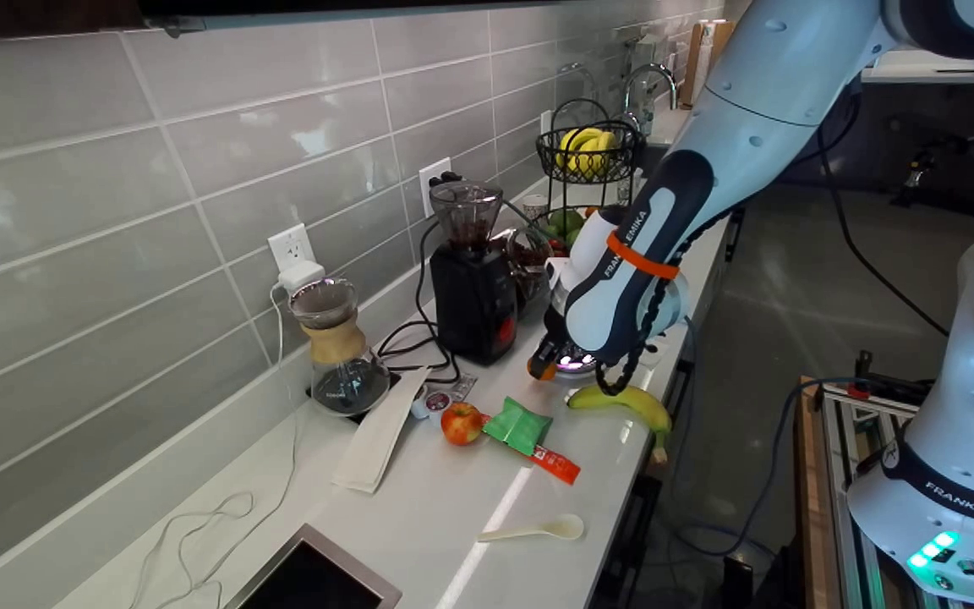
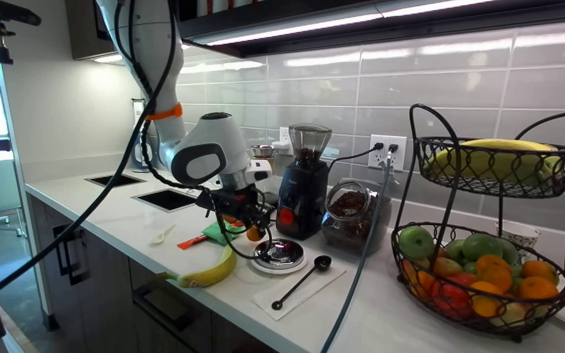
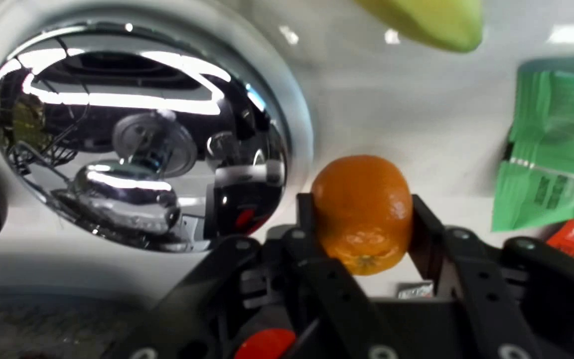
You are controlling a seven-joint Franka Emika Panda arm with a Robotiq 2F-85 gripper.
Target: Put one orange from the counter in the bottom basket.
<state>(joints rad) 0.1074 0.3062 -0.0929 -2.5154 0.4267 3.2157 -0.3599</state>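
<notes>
1. Pincer (image 3: 361,212): closed around the orange (image 3: 361,219); the black fingers (image 3: 306,219) press on two opposite sides, so it sits between the tips.
2. Handling, as I judge it: light, firm, with a little give under the rind. The shiny peel could slip or roll if held off-centre, and a hard squeeze might bruise it.
3. Best hold is across the widest girth, about where the pincer has it; the puckered end faces the pincer's base.
4. Below the pincer lies the glossy white surface (image 3: 416,124); whether the orange touches it, I cannot tell.
5. Just beside the pincer, a mirror-smooth chrome dome (image 3: 137,134) sits on a white round base (image 3: 299,124); on the opposite side is a crimped green sachet (image 3: 556,144). A smooth, curved banana (image 2: 209,275) lies near.
6. Well apart from the pincer, in an exterior view, the bottom basket (image 2: 397,255) is looped black wire heaped with mixed fruit (image 2: 493,274); a gentle, low release should stop the round orange rolling off.
</notes>
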